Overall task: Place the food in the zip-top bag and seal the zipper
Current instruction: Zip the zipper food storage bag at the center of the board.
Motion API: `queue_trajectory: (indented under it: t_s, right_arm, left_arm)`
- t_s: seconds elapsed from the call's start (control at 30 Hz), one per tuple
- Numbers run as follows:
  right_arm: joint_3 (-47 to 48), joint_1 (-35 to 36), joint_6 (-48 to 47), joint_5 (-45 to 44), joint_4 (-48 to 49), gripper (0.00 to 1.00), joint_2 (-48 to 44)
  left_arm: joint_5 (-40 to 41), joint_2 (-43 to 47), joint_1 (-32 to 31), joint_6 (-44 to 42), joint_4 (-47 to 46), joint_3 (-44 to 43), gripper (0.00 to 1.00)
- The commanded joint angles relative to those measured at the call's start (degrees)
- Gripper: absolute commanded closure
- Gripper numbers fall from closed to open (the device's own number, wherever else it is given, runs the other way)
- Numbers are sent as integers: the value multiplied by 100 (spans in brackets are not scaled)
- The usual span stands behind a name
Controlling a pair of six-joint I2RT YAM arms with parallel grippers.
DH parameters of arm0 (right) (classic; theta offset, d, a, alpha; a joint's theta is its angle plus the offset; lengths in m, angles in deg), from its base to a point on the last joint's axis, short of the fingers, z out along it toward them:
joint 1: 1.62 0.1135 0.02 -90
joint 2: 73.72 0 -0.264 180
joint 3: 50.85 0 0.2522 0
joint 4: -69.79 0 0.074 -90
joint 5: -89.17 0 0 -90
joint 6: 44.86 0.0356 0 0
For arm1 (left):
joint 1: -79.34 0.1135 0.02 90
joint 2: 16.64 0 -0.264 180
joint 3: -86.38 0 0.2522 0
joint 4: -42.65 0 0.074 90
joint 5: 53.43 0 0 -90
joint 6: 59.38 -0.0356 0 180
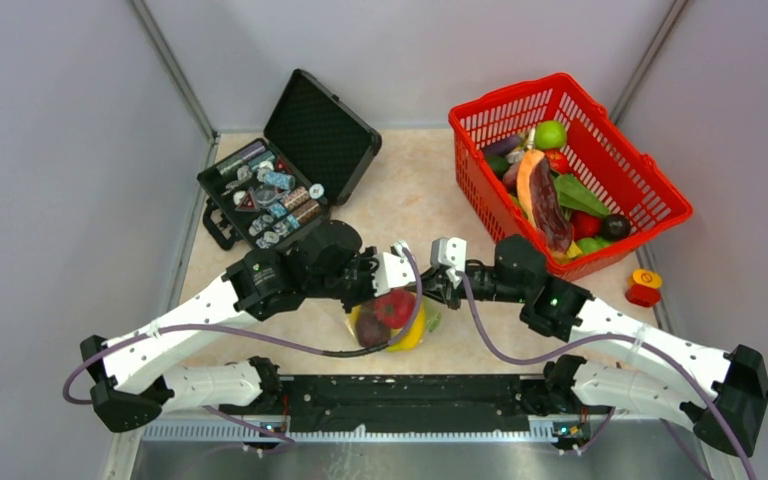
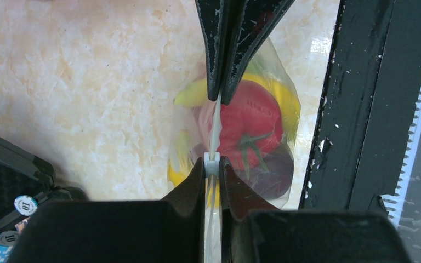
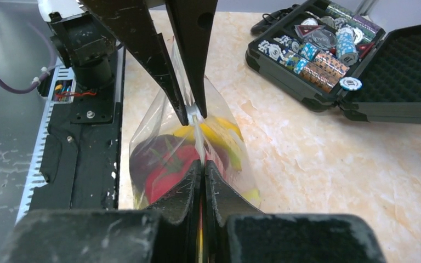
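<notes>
The zip-top bag (image 1: 397, 322) hangs between my two grippers above the near table edge. Inside it are food items: a red tomato (image 2: 250, 125), a yellow banana (image 2: 194, 94) and a dark purple piece (image 2: 274, 175). My left gripper (image 2: 212, 164) is shut on the zipper (image 2: 215, 126) at its small white slider. My right gripper (image 3: 203, 164) is shut on the same strip a short way along, facing the left one. In the top view the left gripper (image 1: 412, 288) and right gripper (image 1: 434, 288) almost meet. The zipper (image 3: 199, 137) runs taut between them.
A red mesh basket (image 1: 650, 190) holding more toy food stands at the back right. An open black case (image 1: 290, 170) of chips and metal cylinders sits at the back left. A red and yellow button (image 1: 645, 287) lies right of the basket. A black rail (image 1: 400, 400) lines the near edge.
</notes>
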Motion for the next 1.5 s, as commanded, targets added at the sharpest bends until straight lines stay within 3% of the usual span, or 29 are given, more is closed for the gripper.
queue_trajectory:
  t_s: [0.0,0.67,1.47]
  right_arm:
    - [-13,29,-4,-282,321,100,-186]
    - [-884,17,443,-1411,726,100,-937]
    - [-944,18,489,-1453,834,100,-978]
  left_arm:
    - [205,174,15,47,-313,-48,100]
    - [996,926,78,419,-241,877,100]
    - [1220,1045,100,381,-186,917,100]
